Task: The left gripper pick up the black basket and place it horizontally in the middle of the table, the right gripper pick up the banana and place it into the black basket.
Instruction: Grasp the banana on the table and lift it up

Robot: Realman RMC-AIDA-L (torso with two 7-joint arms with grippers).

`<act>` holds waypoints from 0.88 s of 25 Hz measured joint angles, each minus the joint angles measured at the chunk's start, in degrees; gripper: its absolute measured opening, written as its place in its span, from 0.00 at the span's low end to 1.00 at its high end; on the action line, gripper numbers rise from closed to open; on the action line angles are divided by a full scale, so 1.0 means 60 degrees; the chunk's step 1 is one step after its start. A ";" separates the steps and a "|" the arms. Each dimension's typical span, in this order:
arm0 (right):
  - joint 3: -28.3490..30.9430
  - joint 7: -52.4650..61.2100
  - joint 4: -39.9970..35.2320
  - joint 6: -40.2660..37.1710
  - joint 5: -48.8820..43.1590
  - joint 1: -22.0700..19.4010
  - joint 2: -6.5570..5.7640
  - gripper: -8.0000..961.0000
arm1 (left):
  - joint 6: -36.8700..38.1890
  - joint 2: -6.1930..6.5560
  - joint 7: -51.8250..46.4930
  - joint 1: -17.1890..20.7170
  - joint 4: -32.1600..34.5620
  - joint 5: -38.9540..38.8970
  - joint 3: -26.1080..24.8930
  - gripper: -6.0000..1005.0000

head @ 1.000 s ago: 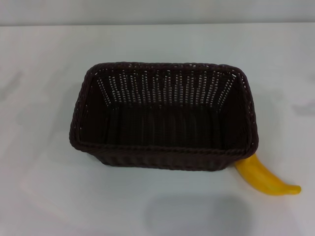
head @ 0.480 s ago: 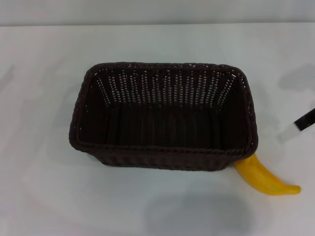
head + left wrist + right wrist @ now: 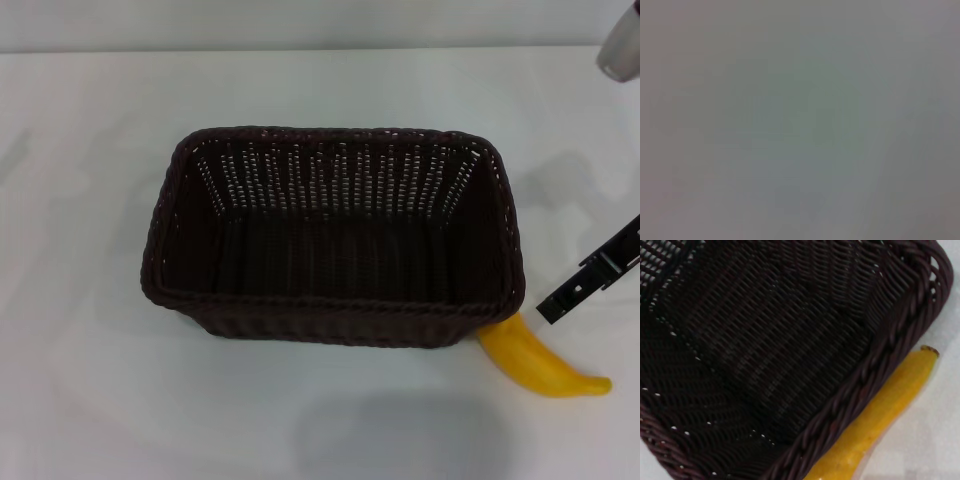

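The black basket (image 3: pixel 335 235) stands upright and empty in the middle of the white table (image 3: pixel 90 400), long side across the view. The banana (image 3: pixel 540 365) lies on the table at the basket's near right corner, one end hidden under the rim. The right gripper's thin black finger (image 3: pixel 590 275) reaches in from the right edge, above the table, just right of the basket and above the banana. The right wrist view shows the basket's inside (image 3: pixel 765 340) and the banana (image 3: pixel 880 415) beside its braided rim. The left gripper is out of view; its wrist view shows only blank grey.
The silver-grey housing (image 3: pixel 622 45) of the right arm shows at the top right corner. The table's far edge (image 3: pixel 320 50) runs along the top of the head view. Bare tabletop lies to the left of the basket and in front of it.
The right arm has come further in from the right edge; its black finger now reaches closer to the basket and banana, and its grey housing has appeared at top right. Basket and banana have not moved.
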 joint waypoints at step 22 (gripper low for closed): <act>-0.1047 0.0593 -0.0829 -0.0584 0.0913 -0.0037 0.0110 0.85 | -0.0039 0.0029 0.0156 -0.0045 0.0001 0.0236 0.0020 0.75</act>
